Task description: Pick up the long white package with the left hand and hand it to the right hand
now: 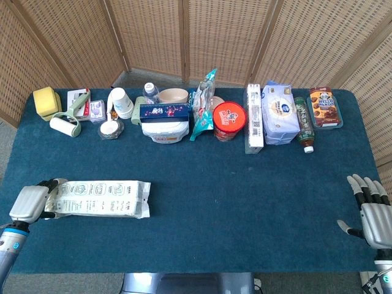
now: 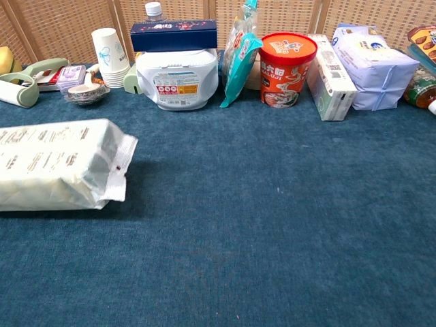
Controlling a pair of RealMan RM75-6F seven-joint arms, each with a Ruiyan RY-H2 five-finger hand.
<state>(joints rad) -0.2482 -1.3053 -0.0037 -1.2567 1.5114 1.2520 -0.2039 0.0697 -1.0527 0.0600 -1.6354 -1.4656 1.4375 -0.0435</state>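
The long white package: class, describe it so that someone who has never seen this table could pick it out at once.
Start at the blue table and ignore the crowded row of goods along its far edge. In the near left corner, the long white package lies alone, its end held by the left hand. It is the only flat, printed white pack apart from that row.

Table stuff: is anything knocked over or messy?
A little. The green bottle lies on its side at the back, beside the white wipes pack. Nothing looks spilled. The long white package sits apart, its end in the left hand.
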